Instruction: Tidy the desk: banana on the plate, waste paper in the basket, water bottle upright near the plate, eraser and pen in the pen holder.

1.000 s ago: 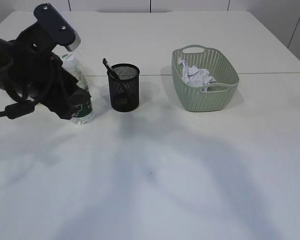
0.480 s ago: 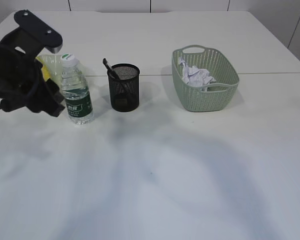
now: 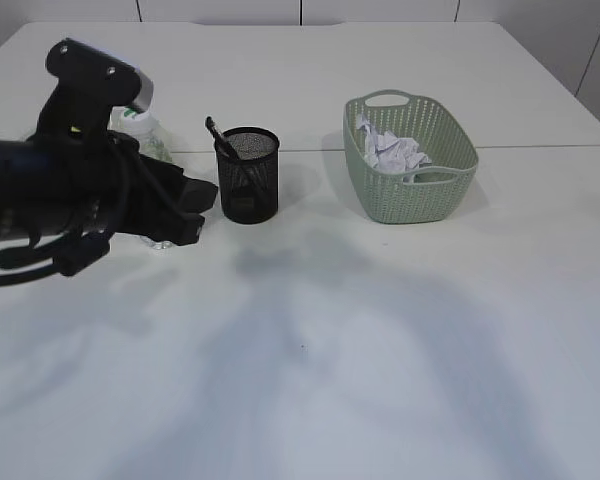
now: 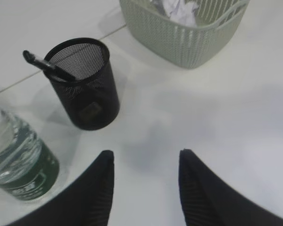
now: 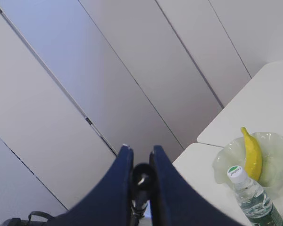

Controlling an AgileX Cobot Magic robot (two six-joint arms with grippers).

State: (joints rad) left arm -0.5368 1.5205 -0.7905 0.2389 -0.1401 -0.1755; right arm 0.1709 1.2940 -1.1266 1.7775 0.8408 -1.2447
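now left pincer [image 4: 144, 188] half open, empty, right pincer [image 5: 140, 162] shut

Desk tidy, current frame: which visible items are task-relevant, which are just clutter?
Task items:
banana on plate
water bottle, upright
waste paper in basket
pen in pen holder
eraser in pen holder

Clutter:
nothing else visible on the desk

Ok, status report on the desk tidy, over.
Left gripper open, empty; right gripper shut, empty. Water bottle upright beside plate, banana in it. Pen in pen holder, waste paper in basket. Nothing in the way.
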